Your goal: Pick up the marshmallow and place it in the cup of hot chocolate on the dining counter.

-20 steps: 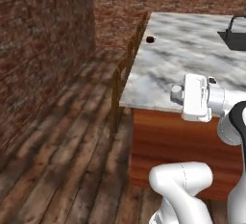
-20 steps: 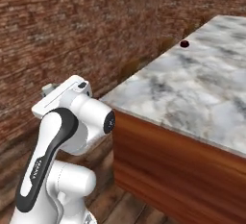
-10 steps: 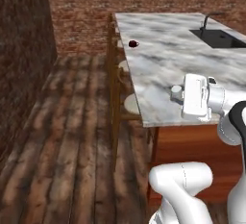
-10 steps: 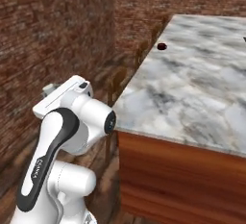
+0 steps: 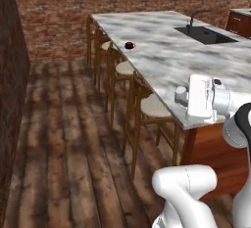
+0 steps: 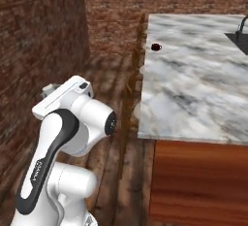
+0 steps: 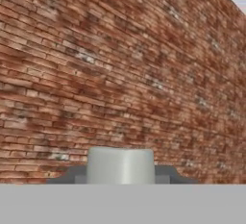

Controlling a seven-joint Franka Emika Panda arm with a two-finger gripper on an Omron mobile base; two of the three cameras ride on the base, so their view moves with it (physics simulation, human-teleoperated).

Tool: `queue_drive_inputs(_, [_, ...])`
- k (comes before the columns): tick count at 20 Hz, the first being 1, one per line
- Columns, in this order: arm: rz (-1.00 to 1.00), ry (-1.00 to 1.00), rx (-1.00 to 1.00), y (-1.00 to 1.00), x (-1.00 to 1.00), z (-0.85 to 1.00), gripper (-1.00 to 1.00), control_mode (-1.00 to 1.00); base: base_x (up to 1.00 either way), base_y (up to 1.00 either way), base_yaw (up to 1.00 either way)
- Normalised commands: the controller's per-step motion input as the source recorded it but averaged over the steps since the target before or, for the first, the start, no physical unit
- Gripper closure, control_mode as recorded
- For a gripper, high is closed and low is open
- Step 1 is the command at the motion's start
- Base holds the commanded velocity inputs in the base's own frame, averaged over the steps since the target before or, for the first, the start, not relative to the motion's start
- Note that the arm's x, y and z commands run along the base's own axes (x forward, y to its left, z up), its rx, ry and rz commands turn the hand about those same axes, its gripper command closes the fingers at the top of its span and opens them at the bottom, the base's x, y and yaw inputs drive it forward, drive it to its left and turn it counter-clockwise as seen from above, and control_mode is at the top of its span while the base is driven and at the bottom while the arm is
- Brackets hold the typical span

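**One small cup sat alone near the counter's edge**

One squat, dark red-brown cup of hot chocolate [image 5: 129,45] stood on the dining counter [image 5: 166,60], close to the long edge lined with wooden bar stools [image 5: 147,109]. Its dark rim and contents read as a small round spot against the grey-white veined marble. A black sink [image 5: 206,34] and tap [image 5: 192,19] lay well apart from it, across the top. The marshmallow could not be made out. The hand camera faced a brick wall [image 7: 120,74]; whether the fingers were apart or together could not be told.
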Motion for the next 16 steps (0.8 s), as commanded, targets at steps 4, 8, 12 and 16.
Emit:
queue_drive_inputs(4, [0.0, 0.0, 0.0, 0.0, 0.0, 0.0, 1.0, 1.0, 0.87, 1.0, -0.47])
queue_drive_inputs(8, [0.0, 0.0, 0.0, 0.0, 0.0, 0.0, 1.0, 1.0, 0.88, 1.0, -0.44])
queue_drive_inputs(12, [0.0, 0.0, 0.0, 0.0, 0.0, 0.0, 1.0, 1.0, 0.95, 1.0, -0.45])
queue_drive_inputs(16, [0.0, 0.0, 0.0, 0.0, 0.0, 0.0, 1.0, 1.0, 1.0, 1.0, -0.46])
